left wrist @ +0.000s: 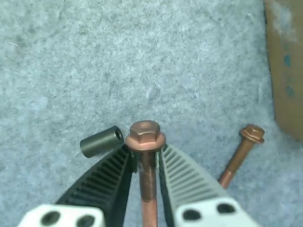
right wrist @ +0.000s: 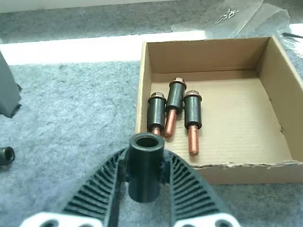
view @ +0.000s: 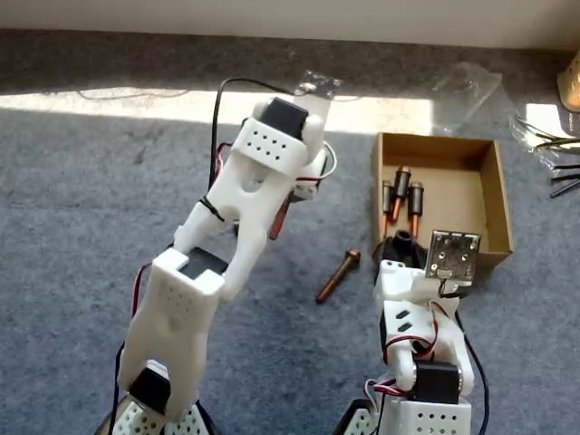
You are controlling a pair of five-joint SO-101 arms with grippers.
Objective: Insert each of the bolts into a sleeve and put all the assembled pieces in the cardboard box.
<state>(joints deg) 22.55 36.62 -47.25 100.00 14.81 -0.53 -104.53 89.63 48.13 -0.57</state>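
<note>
High view: the left arm [view: 245,190] is stretched over the grey counter [view: 82,181], left of the cardboard box [view: 497,195]. A copper shaft under its wrist appears to be the held bolt [view: 279,217], though the arm hides most of it. A loose bolt [view: 337,276] lies on the counter between the arms. The right arm [view: 421,308] stands at the box's near left corner. Three assembled pieces [view: 401,198] lie side by side in the box, toward its left wall. Left wrist view: the left end effector [left wrist: 145,151] is clenched on the held bolt just under its hex head. A loose sleeve [left wrist: 101,141] lies on the counter just beside one fingertip, and the loose bolt lies near the box. Right wrist view: the right end effector [right wrist: 146,163] grasps a black sleeve [right wrist: 144,182], bore open toward the camera, just outside the box's near wall.
</note>
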